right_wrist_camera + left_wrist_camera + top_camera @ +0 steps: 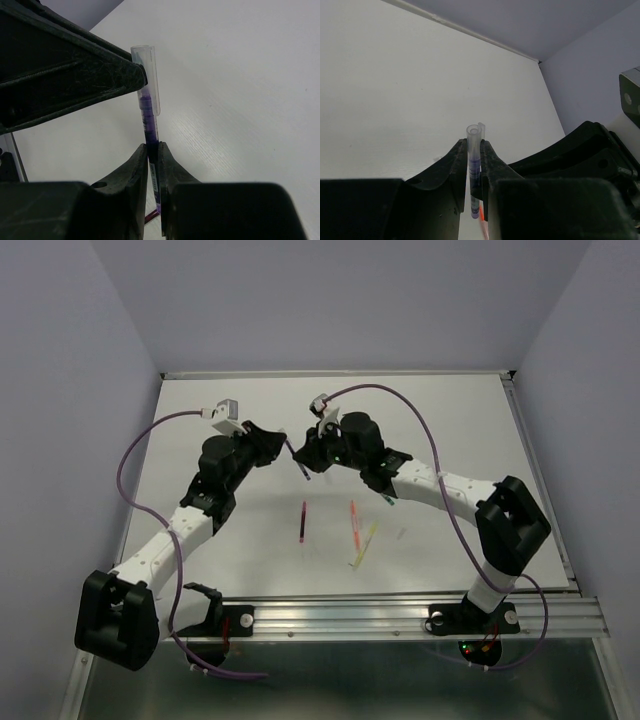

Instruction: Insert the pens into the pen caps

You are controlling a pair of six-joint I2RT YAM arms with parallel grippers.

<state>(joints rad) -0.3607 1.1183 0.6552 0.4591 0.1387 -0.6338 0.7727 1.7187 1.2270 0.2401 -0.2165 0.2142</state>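
My left gripper (474, 146) is shut on a pale translucent pen cap (474, 133), and the dark blue pen (475, 167) shows inside the cap. My right gripper (153, 148) is shut on the dark blue pen (148, 117), whose upper end sits in the cap (148, 62). In the top view both grippers, left (287, 448) and right (306, 456), meet above the table's middle with the blue pen (301, 470) between them. The maroon pen (302, 522), orange-red pen (353, 523), yellow pen (364, 545) and green pen (388, 500) lie on the white table.
A faint loose cap (402, 534) lies right of the yellow pen. The table's back wall edge (330, 373) and the metal rail (400, 612) at the front bound the surface. Purple cables loop above both arms.
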